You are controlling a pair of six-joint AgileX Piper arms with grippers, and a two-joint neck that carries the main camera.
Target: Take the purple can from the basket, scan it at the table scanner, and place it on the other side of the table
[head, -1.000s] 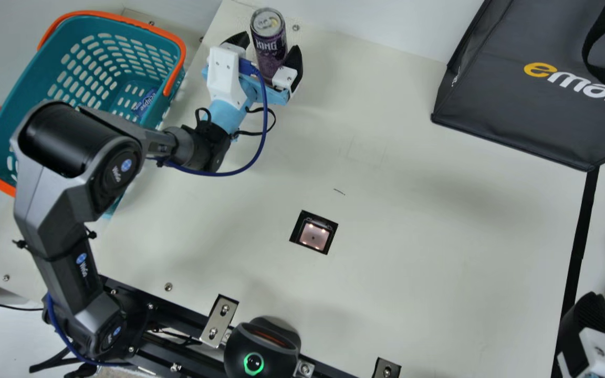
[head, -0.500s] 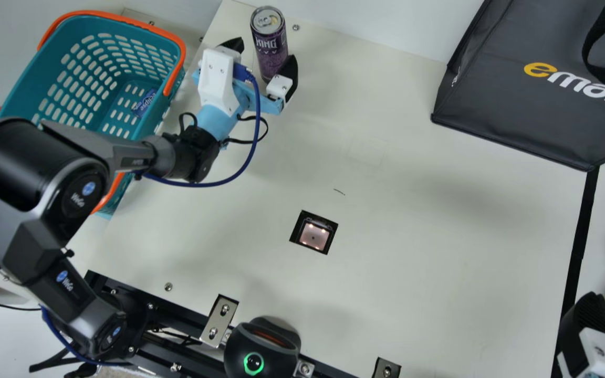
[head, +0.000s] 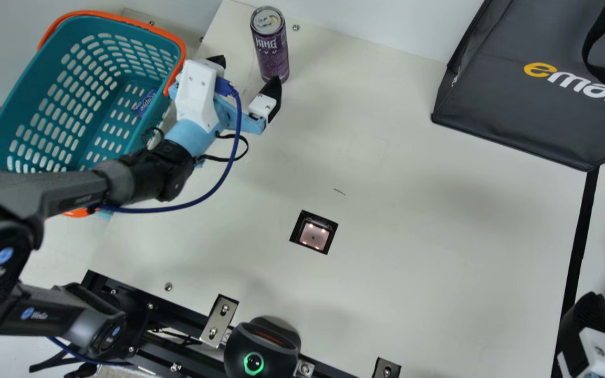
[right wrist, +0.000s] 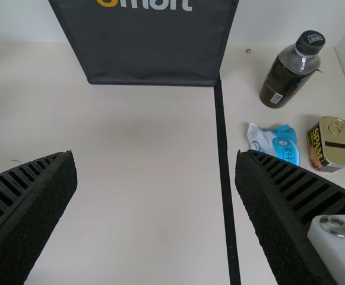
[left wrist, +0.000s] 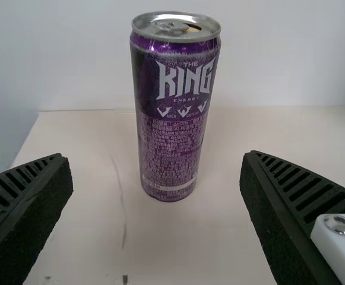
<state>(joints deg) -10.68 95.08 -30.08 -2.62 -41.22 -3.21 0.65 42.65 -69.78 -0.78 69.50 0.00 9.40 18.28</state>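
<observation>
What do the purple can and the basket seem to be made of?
The purple can looks like thin metal, probably aluminium: its bare rim shines silver and its printed sides have a slight sheen. The basket seems to be moulded plastic, smooth and fairly matte, with rows of slots through its walls.

A black bag (its strap looped) is met at one corner by a black strip. Near the strip are seen a bottle, a white-and-blue packet and a tin; elsewhere, a small blue pack.
</observation>
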